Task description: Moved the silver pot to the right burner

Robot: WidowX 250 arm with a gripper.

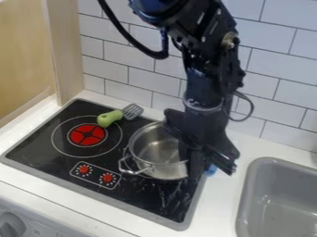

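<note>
The silver pot lies just left of the claw, its handle facing away; whether the claw pinches it, I cannot tell.

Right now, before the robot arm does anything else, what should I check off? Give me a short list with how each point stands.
1. Pot upright: ok, its open top faces up.
2. Pot on the stove's right side, off the left burner: ok.
3. Pot centred on the right burner: cannot tell; the pot covers that spot.
4. Gripper clear of the pot: cannot tell; it overlaps the pot's right side in this view, so contact can't be judged.
5. Spatula clear of the pot: ok, it lies behind and to the left, apart from it.
</note>
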